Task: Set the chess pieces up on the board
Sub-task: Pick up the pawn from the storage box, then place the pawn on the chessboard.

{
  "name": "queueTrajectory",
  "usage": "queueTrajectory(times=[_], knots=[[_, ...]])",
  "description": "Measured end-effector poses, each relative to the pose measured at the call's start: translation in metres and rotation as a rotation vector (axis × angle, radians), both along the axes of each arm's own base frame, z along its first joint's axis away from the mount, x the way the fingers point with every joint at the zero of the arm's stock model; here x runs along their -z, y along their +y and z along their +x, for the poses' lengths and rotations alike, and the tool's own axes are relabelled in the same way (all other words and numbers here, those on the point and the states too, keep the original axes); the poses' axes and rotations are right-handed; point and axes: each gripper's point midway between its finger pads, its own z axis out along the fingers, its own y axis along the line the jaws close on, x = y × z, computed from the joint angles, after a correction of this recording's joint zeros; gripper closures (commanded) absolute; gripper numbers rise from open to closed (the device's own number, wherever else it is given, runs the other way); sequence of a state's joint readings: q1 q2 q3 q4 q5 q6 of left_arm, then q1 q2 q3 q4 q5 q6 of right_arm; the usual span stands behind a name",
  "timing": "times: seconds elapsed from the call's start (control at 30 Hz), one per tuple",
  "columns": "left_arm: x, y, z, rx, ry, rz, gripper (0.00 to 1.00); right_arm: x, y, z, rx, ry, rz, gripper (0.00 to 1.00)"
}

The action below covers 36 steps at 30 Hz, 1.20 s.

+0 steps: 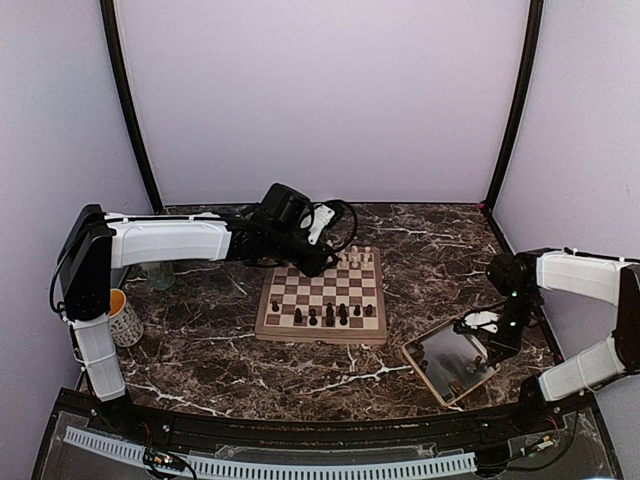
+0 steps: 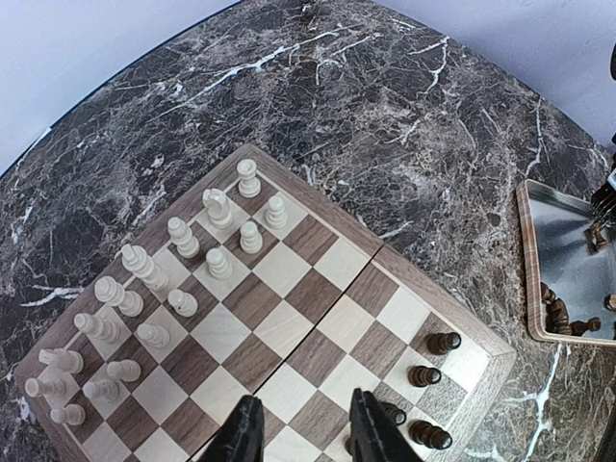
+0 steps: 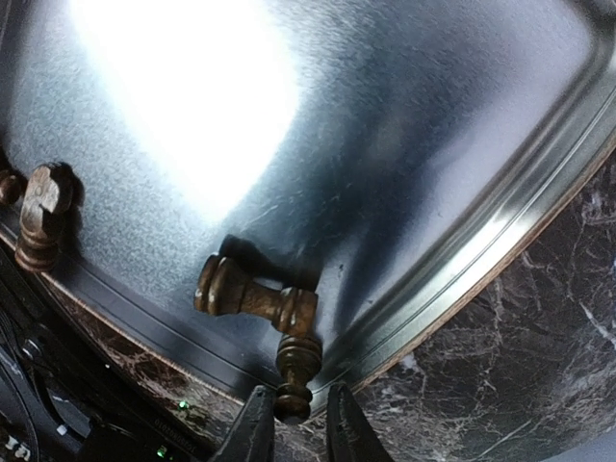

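Two chess pieces (image 3: pixel 255 296) lie by the tray rim (image 3: pixel 500 241) — one points down-frame into our right pincer (image 3: pixel 295 428), grip unclear; left pincer (image 2: pixel 306 428) agape.

Our left arm (image 1: pixel 170 240) and right arm (image 1: pixel 585 272) wear white shells over black joints; black cables (image 1: pixel 345 212) trail the left, green lights (image 1: pixel 513 295) dot the right; our left gripper (image 2: pixel 306 409) has black fingers (image 2: pixel 245 435).

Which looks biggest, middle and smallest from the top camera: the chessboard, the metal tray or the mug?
Largest: the chessboard.
Middle: the metal tray, which looks clearly smaller than the board.
Smallest: the mug, which looks far smaller than both.
None of these are close calls.
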<state>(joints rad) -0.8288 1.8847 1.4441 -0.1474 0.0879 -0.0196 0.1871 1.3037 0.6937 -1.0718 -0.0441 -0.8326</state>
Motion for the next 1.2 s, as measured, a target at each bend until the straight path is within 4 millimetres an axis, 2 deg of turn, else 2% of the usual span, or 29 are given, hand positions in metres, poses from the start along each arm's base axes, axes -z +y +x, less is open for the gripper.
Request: queueTrajectory(times=[0.33, 0.47, 0.53, 0.8, 0.97, 1.03, 1.2], knots=[[0.001, 0.0, 0.0, -0.008, 0.005, -0.002, 0.67, 0.007, 0.001, 0.0, -0.006, 0.013, 0.001, 0.96], [0.001, 0.001, 0.0, -0.008, 0.008, -0.003, 0.66, 0.004, 0.004, 0.001, -0.005, 0.015, 0.009, 0.98], [0.002, 0.001, 0.0, -0.008, 0.009, -0.001, 0.67, -0.004, 0.007, 0.005, -0.003, 0.011, 0.022, 0.98], [0.009, 0.003, -0.003, -0.009, 0.019, 0.011, 0.66, -0.06, 0.038, 0.053, 0.008, -0.122, 0.158, 0.98], [0.016, 0.01, -0.006, -0.019, 0.028, 0.033, 0.66, -0.068, 0.058, 0.062, -0.009, -0.111, 0.187, 0.99], [0.017, 0.015, -0.008, -0.028, 0.027, 0.043, 0.66, -0.072, 0.071, 0.073, -0.023, -0.112, 0.188, 0.99], [0.006, 0.033, -0.01, -0.081, 0.015, 0.032, 0.66, -0.085, 0.118, 0.126, -0.033, -0.186, 0.232, 0.98]])
